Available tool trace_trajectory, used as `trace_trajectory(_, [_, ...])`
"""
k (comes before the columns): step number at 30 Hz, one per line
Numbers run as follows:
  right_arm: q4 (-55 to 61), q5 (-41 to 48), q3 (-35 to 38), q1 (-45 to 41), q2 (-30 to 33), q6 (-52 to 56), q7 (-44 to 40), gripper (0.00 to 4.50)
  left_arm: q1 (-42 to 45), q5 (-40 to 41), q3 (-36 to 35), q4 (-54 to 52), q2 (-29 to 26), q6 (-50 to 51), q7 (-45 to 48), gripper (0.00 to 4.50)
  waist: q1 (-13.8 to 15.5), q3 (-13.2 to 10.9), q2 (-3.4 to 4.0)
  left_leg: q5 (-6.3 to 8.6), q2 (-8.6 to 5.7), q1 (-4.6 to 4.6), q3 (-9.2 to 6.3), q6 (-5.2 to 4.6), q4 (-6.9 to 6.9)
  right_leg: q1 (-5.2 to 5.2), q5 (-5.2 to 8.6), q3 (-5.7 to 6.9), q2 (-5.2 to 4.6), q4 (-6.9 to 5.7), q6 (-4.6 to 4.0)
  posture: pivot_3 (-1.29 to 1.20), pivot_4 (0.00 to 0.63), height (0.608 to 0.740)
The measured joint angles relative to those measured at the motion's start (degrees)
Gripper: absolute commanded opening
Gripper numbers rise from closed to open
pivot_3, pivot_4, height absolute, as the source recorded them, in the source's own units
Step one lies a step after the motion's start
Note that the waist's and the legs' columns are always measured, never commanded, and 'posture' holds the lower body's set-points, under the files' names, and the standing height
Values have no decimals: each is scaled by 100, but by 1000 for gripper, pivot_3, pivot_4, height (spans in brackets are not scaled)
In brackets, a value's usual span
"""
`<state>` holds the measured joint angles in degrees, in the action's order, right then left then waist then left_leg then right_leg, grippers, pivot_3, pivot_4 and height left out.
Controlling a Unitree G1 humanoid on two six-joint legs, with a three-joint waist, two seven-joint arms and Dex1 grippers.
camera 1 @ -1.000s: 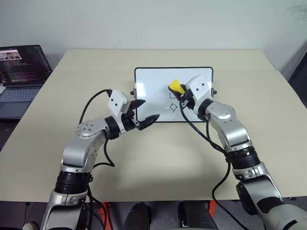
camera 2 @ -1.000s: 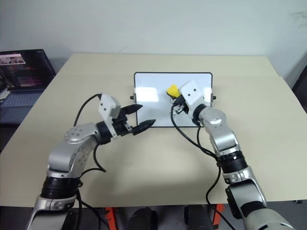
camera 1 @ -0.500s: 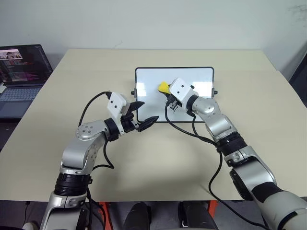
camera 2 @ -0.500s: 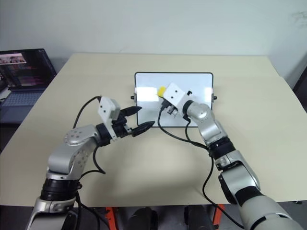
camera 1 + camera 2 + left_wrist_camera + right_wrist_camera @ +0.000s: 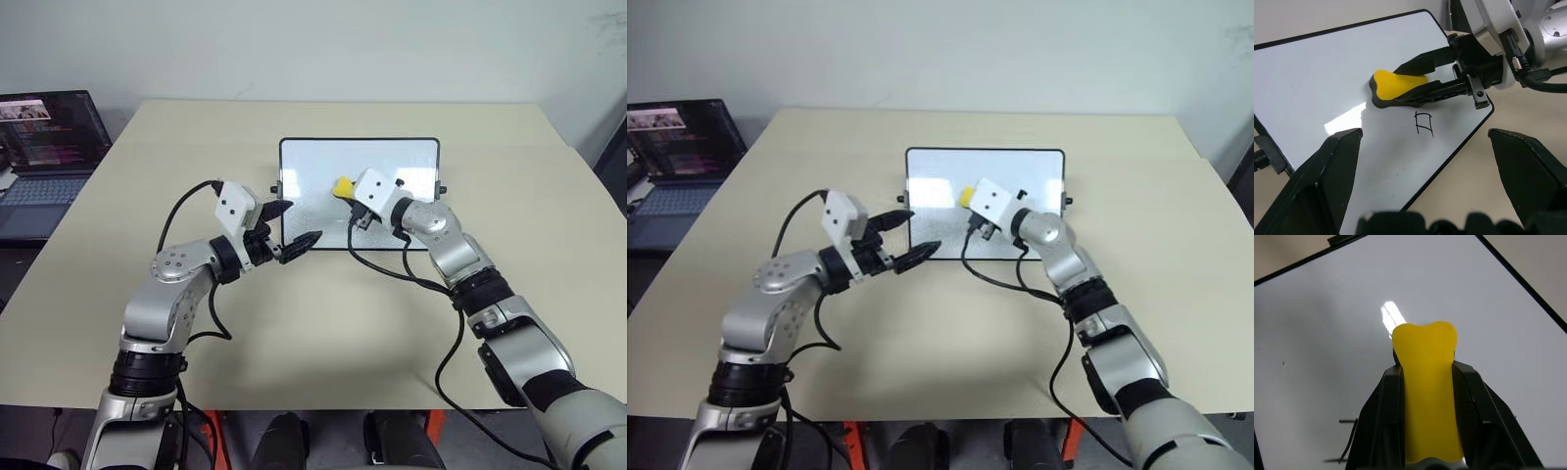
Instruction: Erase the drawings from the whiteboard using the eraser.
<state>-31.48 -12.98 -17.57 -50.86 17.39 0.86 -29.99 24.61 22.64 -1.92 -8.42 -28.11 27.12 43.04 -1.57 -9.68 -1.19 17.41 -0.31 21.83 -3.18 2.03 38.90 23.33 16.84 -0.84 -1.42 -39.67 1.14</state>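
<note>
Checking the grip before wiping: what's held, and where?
The right gripper clamps the yellow oblong eraser by its long sides; the left gripper holds nothing.

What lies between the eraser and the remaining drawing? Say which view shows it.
Only bare whiteboard. In the left wrist view the eraser, clamped in the right gripper, sits just above the rectangle sketch.

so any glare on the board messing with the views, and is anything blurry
Right wrist view: a bright streak of glare on the whiteboard just past the eraser, which is sharp. Left wrist view: a softer glare patch beside the remaining drawing, while the dark knobs at the bottom edge are blurred. Left eye view: a pale sheen on the board, no blur.
</note>
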Motion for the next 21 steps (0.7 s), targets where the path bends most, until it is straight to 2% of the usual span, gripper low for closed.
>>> trace_trajectory(7, [201,20,77,191,434,-28,-101,1057,110,0,2,93,19,-3,20,4500,6,1,-2,0,-3,-17,0,-1,3,-14,-1,0,-1,-7,2,0,150,740])
trace_trajectory(21, [769,82,314,653,872,221,-188,1057,336,-1,47,318,77,-19,120,4500,12,3,-5,-1,-3,-20,1,-1,6,-16,-1,-1,-1,-17,2,0,150,740])
